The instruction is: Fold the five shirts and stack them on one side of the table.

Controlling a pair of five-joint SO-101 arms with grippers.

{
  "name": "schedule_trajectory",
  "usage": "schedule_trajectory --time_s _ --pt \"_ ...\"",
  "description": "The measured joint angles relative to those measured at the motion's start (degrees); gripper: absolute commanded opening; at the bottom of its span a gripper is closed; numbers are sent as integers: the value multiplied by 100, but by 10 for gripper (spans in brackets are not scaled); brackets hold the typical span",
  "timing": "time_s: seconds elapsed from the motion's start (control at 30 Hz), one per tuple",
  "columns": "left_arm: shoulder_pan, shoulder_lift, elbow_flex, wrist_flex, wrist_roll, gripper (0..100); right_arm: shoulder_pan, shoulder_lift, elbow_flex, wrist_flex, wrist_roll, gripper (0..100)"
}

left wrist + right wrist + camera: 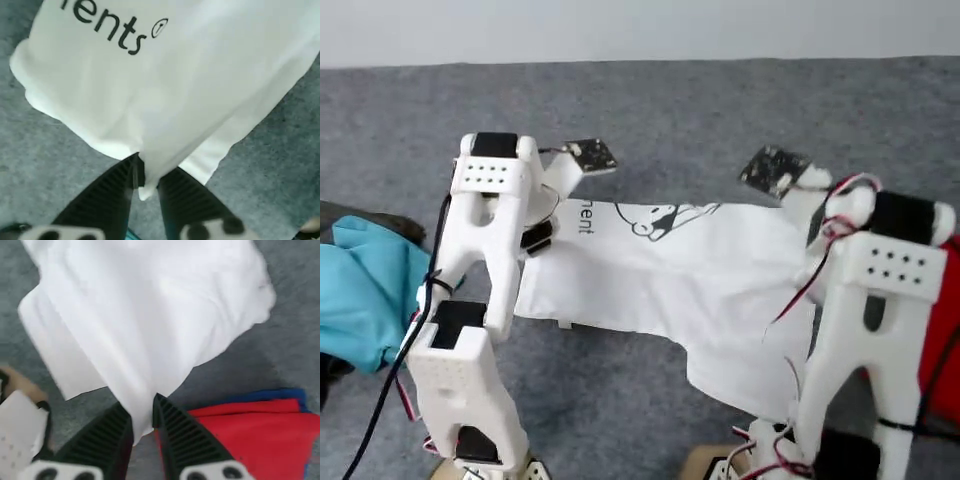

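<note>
A white shirt (660,275) with black print lies stretched between the two arms on the grey table. My left gripper (146,172) is shut on the shirt's edge, with a fold of white cloth (165,100) pinched between its black fingers (117,185); in the high view it is at the shirt's left end (535,240). My right gripper (143,415) is shut on the other end of the white shirt (145,315), near the right arm (875,290). A red shirt (255,440) with blue cloth under it lies beside the right gripper.
A crumpled teal shirt (365,290) lies at the table's left edge, with something dark beneath it. The red shirt (945,330) sits at the right edge behind the right arm. Grey carpet-like surface (670,110) stretches open toward the back wall.
</note>
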Motion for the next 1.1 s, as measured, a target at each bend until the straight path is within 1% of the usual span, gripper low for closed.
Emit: schedule_trajectory --time_s 0.33,0.57,0.73,0.9,1.1 --pt "-79 378 35 -79 0 6 26 -1248 2330 -255 0 10" --pt "-70 457 35 79 -114 6 26 -1793 3332 -519 114 10" --pt "-70 457 70 123 -114 6 123 -1925 3552 -633 158 10" --pt "-26 457 527 123 -519 6 211 -1934 3596 -651 343 10" --pt "53 457 668 123 -615 7 281 -1934 3657 -651 360 10"
